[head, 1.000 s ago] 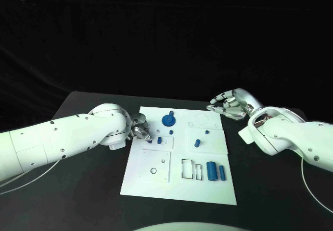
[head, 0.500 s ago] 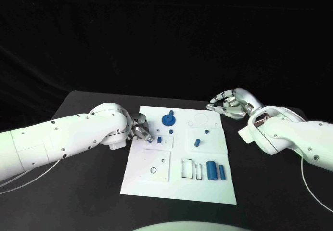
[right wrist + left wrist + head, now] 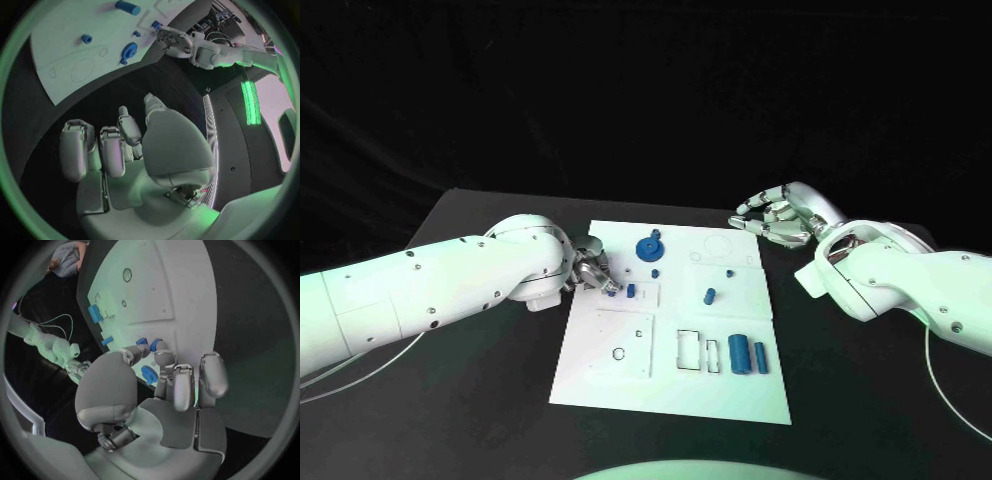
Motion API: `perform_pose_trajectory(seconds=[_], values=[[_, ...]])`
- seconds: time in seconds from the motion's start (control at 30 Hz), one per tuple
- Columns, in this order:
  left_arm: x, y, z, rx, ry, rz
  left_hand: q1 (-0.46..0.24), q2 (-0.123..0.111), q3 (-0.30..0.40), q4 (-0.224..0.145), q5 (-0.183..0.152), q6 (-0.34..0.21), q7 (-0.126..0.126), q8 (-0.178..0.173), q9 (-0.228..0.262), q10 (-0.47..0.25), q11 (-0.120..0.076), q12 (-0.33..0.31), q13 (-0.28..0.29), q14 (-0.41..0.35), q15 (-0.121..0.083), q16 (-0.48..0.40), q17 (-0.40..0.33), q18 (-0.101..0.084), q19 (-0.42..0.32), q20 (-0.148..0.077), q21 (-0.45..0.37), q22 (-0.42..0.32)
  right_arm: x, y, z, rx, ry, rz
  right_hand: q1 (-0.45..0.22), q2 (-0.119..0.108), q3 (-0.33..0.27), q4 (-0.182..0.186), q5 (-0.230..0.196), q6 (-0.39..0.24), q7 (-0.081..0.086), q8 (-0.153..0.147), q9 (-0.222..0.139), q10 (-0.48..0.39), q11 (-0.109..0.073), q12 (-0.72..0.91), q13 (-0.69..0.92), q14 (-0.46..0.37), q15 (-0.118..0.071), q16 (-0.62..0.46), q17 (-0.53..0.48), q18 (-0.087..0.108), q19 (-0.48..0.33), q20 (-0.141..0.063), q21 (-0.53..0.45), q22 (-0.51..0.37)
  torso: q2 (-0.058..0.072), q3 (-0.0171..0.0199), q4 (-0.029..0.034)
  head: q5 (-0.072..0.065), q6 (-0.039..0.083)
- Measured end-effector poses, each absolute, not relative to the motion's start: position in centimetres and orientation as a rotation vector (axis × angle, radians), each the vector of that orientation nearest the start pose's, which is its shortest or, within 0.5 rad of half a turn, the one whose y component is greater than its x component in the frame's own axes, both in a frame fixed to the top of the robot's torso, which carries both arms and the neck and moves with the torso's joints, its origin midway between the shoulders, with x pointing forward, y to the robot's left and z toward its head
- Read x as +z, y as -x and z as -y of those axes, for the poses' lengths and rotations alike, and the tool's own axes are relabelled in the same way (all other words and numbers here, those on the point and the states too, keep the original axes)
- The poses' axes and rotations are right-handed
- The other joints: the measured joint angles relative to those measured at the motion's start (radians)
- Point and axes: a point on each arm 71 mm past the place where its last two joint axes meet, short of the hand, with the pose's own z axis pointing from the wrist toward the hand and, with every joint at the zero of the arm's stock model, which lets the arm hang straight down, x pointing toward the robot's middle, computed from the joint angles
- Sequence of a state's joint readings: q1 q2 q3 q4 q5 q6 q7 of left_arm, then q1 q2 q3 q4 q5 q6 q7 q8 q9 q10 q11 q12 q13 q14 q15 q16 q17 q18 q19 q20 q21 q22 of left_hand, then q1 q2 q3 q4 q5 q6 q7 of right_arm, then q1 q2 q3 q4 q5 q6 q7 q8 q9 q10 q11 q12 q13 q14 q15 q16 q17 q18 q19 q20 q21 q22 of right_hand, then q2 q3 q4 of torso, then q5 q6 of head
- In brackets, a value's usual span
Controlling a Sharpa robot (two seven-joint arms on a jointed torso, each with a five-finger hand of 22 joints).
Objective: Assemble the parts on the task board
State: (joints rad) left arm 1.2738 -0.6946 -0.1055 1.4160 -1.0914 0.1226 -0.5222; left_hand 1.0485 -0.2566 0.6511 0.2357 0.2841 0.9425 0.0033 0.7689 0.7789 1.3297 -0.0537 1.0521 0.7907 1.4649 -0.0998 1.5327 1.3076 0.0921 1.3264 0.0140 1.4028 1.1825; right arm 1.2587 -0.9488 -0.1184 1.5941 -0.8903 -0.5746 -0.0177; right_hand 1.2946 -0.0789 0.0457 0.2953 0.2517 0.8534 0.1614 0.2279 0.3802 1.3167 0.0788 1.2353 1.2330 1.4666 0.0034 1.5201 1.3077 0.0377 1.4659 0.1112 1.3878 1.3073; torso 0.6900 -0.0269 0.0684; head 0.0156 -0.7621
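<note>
The white task board (image 3: 625, 385) lies in the middle of the table. My left hand (image 3: 593, 270) is at the board's left edge, its thumb and a fingertip (image 3: 164, 356) pinching a small blue part (image 3: 142, 341) just beside a blue peg (image 3: 630, 292) standing in the board. A blue gear (image 3: 649, 248) sits further back. Two blue cylinders (image 3: 749, 356) lie side by side near the front right. My right hand (image 3: 773, 218) hovers over the board's far right corner, fingers curled in with nothing in them (image 3: 125, 145).
Two more small blue parts (image 3: 710, 295) (image 3: 730, 271) stand on the board's right half. Empty outlines and cut-outs (image 3: 692, 350) mark the board's front half. Black table (image 3: 473, 400) surrounds the board on all sides.
</note>
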Motion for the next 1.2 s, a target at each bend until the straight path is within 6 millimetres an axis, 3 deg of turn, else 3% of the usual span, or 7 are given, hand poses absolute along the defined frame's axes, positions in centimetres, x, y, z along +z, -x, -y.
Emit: perform_pose_trajectory(seconds=[0.27, 0.67, 0.77, 0.93, 1.1, 1.17, 1.2], values=[[-21.9, -49.9, -17.6, -0.386, 0.107, -2.303, -0.052, 0.001, -0.098, 0.052, 0.0, 0.01, 0.006, 0.0, -0.001, 0.0, 0.0, 0.0, 0.002, 0.0, 0.0, 0.0, 0.0, 0.0, 0.0, 0.0, 0.0, 0.001, -17.2, -47.7, 24.7, 0.825, -0.446, -1.557, -0.005, 0.005, -0.003, -0.003, 0.0, 0.0, 0.0, 0.0, 0.0, 0.0, 0.0, 0.0, -0.001, 0.0, 0.0, 0.0, 0.0, 0.0, 0.0, 0.0, 0.0, 0.0, 0.0, -0.0001, -0.0004, 0.001, 0.002], [-21.5, -49.8, -17.8, -0.41, 0.139, -2.286, -0.091, 0.012, -0.176, 0.056, -0.005, 0.01, 0.007, -0.005, -0.003, 0.0, 0.0, -0.001, -0.004, 0.0, 0.0, 0.0, 0.0, 0.0, 0.0, 0.0, 0.0, -0.003, -17.2, -47.7, 24.7, 0.825, -0.446, -1.556, -0.009, 0.009, -0.009, -0.003, 0.0, 0.0, 0.0, 0.0, -0.001, 0.0, 0.0, 0.0, -0.001, 0.0, 0.0, -0.004, 0.0, 0.0, 0.0, 0.0, 0.0, 0.001, 0.0, 0.0, -0.0008, -0.001, 0.006], [-21.1, -49.9, -17.9, -0.424, 0.161, -2.269, -0.097, 0.019, -0.201, 0.057, -0.005, -0.012, 0.018, -0.012, -0.003, -0.027, 0.008, -0.035, -0.052, 0.0, 0.0, -0.016, 0.0, 0.0, -0.02, 0.001, -0.015, -0.036, -17.2, -47.8, 24.8, 0.824, -0.446, -1.556, -0.009, 0.009, -0.009, -0.003, 0.0, 0.0, 0.0, 0.0, -0.001, 0.0, 0.0, 0.0, -0.002, 0.0, 0.0, -0.004, 0.0, 0.0, 0.0, 0.0, 0.0, 0.001, 0.0, 0.0003, -0.0008, -0.003, 0.008], [-20.3, -50.0, -18.2, -0.445, 0.194, -2.233, -0.097, 0.019, -0.21, 0.058, -0.005, -0.015, 0.022, -0.012, -0.002, -0.038, 0.013, -0.042, -0.07, 0.0, 0.0, -0.019, 0.0, 0.0, -0.024, 0.002, -0.018, -0.048, -17.2, -47.8, 24.8, 0.823, -0.446, -1.555, -0.013, 0.005, -0.009, -0.003, 0.0, 0.0, 0.0, 0.0, -0.001, 0.0, 0.0, 0.0, -0.002, 0.0, 0.0, -0.004, 0.0, 0.0, 0.0, 0.0, 0.0, 0.001, 0.0, 0.0008, -0.0008, -0.004, 0.011], [-19.4, -50.2, -18.3, -0.469, 0.218, -2.189, -0.083, 0.043, -0.217, 0.056, 0.001, -0.042, 0.029, -0.022, 0.0, -0.057, 0.017, -0.06, -0.09, 0.0, 0.001, -0.025, 0.0, 0.0, -0.03, 0.006, -0.025, -0.06, -17.2, -47.8, 24.8, 0.823, -0.446, -1.554, -0.013, 0.005, -0.009, -0.003, 0.0, 0.0, 0.0, 0.0, -0.001, 0.0, 0.0, 0.0, -0.002, 0.0, 0.0, -0.004, 0.0, 0.0, 0.0, 0.0, 0.0, 0.001, 0.0, 0.001, -0.0006, -0.007, 0.013], [-19.1, -50.3, -18.2, -0.491, 0.226, -2.165, -0.04, 0.046, -0.219, 0.054, 0.005, -0.089, 0.047, -0.05, -0.009, -0.126, 0.031, -0.135, -0.182, 0.001, 0.017, -0.041, 0.0, 0.001, -0.067, 0.012, -0.054, -0.108, -17.2, -47.8, 24.8, 0.823, -0.446, -1.554, -0.013, 0.005, -0.009, -0.003, 0.0, 0.0, 0.0, 0.0, -0.001, 0.0, 0.0, 0.0, -0.002, 0.0, 0.0, -0.004, 0.0, 0.0, 0.0, 0.0, 0.0, 0.001, 0.0, 0.001, -0.0005, -0.008, 0.014], [-18.9, -50.3, -18.1, -0.506, 0.228, -2.154, -0.012, 0.045, -0.219, 0.053, 0.005, -0.117, 0.059, -0.066, -0.017, -0.159, 0.043, -0.159, -0.203, 0.001, 0.027, -0.059, -0.002, 0.015, -0.101, 0.015, -0.08, -0.155, -17.2, -47.8, 24.8, 0.823, -0.446, -1.553, -0.013, 0.005, -0.01, -0.002, 0.0, 0.0, 0.0, 0.0, -0.001, 0.0, 0.0, 0.0, -0.002, 0.0, 0.0, -0.004, 0.0, 0.0, 0.0, 0.0, 0.0, 0.001, 0.0, 0.0011, -0.0005, -0.009, 0.014]])
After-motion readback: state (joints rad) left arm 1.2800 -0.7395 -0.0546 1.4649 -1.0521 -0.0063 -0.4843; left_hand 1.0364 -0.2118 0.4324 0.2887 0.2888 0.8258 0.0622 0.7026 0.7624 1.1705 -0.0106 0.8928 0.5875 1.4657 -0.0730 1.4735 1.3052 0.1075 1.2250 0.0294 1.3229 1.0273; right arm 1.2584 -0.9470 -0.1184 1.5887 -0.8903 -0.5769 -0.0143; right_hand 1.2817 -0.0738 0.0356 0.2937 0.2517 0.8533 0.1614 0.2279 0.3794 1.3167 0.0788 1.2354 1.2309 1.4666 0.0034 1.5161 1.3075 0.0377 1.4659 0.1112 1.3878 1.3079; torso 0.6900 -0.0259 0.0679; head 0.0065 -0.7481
